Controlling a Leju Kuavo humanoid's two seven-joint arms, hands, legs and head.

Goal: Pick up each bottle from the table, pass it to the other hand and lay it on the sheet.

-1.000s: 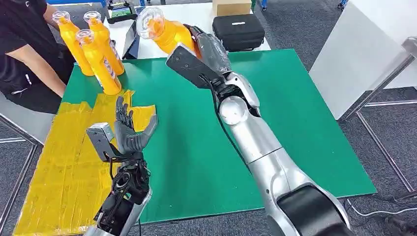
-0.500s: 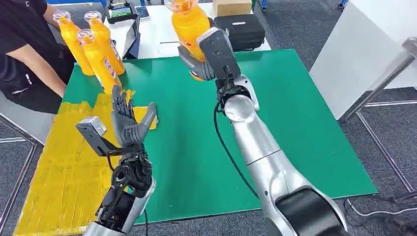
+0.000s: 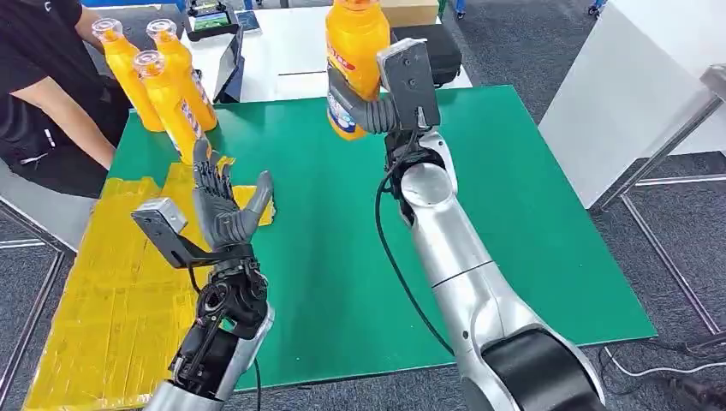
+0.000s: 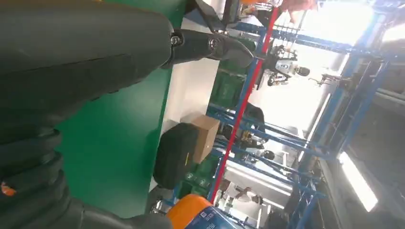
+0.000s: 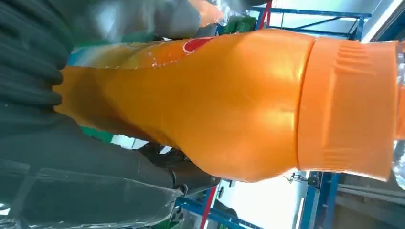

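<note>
Bottle (image 3: pixel 354 51) swung upright since a second ago, right hand (image 3: pixel 364 110) gripping it above mat (image 3: pixel 514 214). Left hand (image 3: pixel 224 210) open, raised over sheet (image 3: pixel 103 291).

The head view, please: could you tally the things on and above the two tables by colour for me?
Orange: 4, namely the bottle held by the right hand and three standing bottles
Yellow: 1, the sheet
Black: 4, the case, the device with a lit screen, the folded stand and the phone-like slab
Brown: 1, the cardboard box
Total: 10
</note>
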